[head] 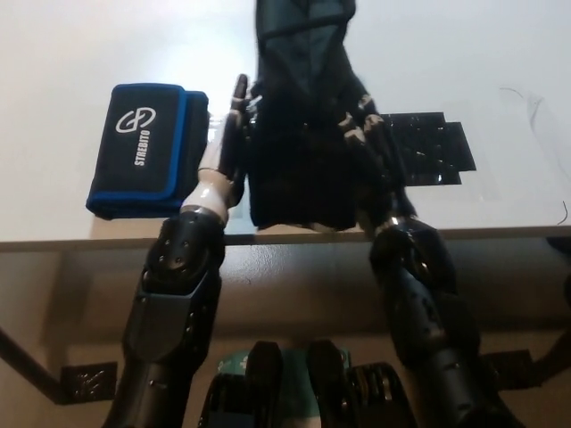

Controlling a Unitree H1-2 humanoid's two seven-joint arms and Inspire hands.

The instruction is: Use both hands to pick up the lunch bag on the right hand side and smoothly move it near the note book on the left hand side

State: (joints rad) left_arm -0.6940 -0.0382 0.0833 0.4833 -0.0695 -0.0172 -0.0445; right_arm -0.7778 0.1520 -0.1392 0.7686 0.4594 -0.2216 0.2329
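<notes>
The place looks like a test bench in a lab or workroom rather than a home, though little of the room shows. The main landmark is a pale, glossy table (62, 53) lit hard enough to leave a bright glare patch near its middle. Its front edge runs straight across the view, and below that edge lies a brownish floor. On the floor under the table's left end sits a dark metal bracket (85, 382) with a thin strut running up from it. Toward the table's right side lies a flat black gridded panel (437, 143).
</notes>
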